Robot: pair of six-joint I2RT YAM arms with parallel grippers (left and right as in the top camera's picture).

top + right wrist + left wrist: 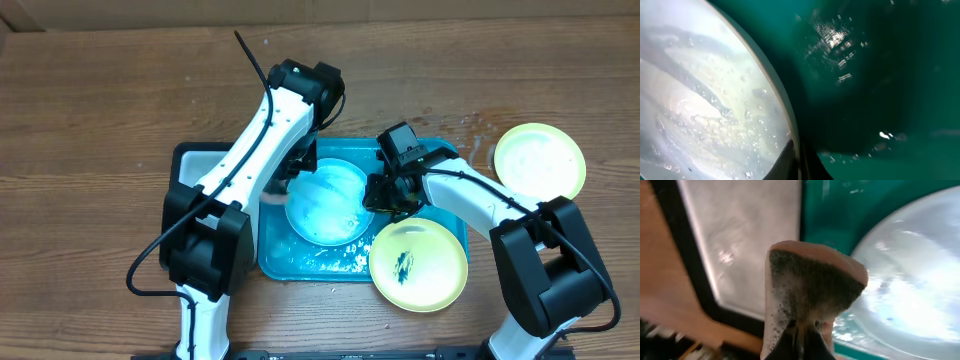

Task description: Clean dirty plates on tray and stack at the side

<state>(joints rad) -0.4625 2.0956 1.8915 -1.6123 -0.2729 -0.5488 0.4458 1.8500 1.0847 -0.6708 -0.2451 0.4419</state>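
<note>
The round plastic light blue rimmed plate [322, 200] lies flat inside the large teal-blue rectangular plastic tray [278, 250], toward its left half. Its white centre is wet and streaked with suds (up close, droplets cover it). The right end effector [380, 198] is at this plate's right edge. In the right wrist view its fingers are pressed together on the rim, pinching it. The left end effector [801, 336] hangs at the tray's left side, just beside the plate. It is clamped on a pinkish sponge [812, 285] whose dark scouring face is speckled with foam.

The yellow-green rimmed plate with a black smear [418, 265] sits over the tray's near right corner, part of it jutting past the rim (I cannot tell whether it touches the blue one). White foam specks [340, 262] are scattered along the tray's near edge.

The clean yellow-green rimmed plate [540, 160] lies by itself on the wooden bench [100, 120], to the right of the tray and well apart from the other two. On the tray's left, close against it, is a smaller black-rimmed grey tray [205, 160], largely covered by the left arm.
</note>
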